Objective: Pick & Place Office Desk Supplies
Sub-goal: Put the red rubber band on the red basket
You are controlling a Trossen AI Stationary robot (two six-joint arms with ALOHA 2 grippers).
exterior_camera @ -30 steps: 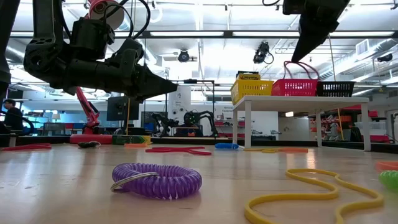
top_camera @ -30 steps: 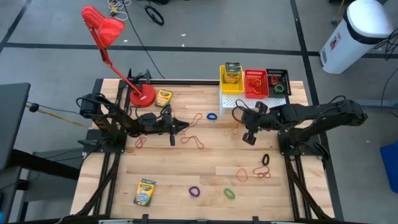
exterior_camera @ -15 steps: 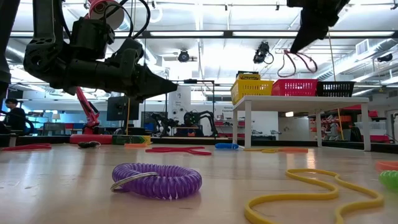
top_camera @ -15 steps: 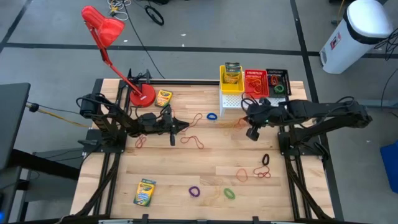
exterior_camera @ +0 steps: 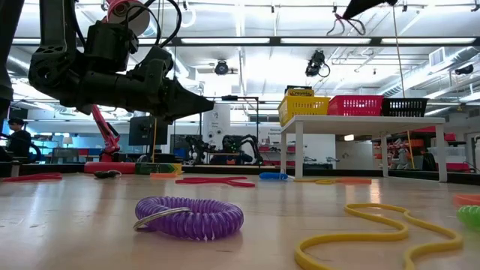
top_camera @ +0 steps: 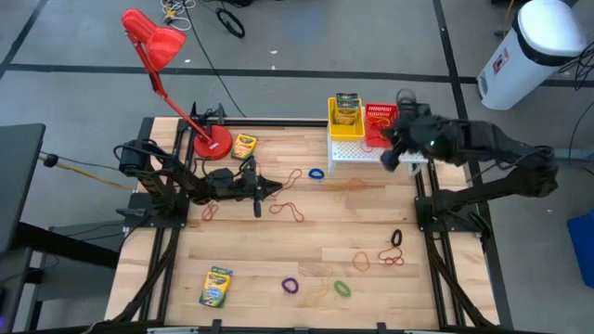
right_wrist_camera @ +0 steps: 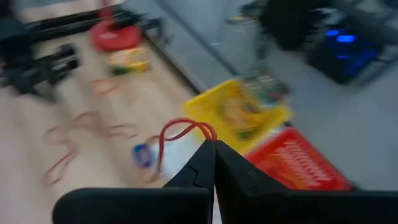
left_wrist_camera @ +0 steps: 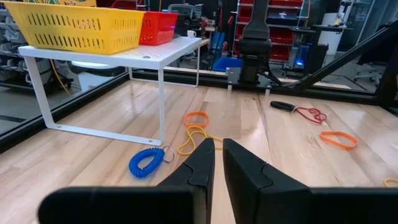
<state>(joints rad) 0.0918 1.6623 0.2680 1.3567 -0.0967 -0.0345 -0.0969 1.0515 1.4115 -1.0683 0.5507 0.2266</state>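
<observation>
High view counts three mesh baskets in a row on a small white shelf (top_camera: 348, 153) at the table's (top_camera: 306, 255) far edge: a yellow basket (top_camera: 345, 119), a red basket (top_camera: 380, 125) and a black basket (top_camera: 416, 115), the last mostly covered by the right arm. Three crayon boxes show: one in the yellow basket (top_camera: 347, 106), one by the base of the red desk lamp (top_camera: 244, 145) and one near the near-left corner (top_camera: 215, 286). The right gripper (top_camera: 391, 141) hangs over the red basket, its jaws closed on a red rubber band (right_wrist_camera: 180, 134) that dangles from the tips. The left gripper (top_camera: 271, 188) sits low over the table's left half, jaws nearly closed with a thin gap and nothing between them. Loose bands lie scattered: one blue coil (top_camera: 316, 173) beside the shelf, one purple coil (top_camera: 291, 286) and one green loop (top_camera: 342, 289) near the near edge, one black coil (top_camera: 395, 238) toward the right edge.
</observation>
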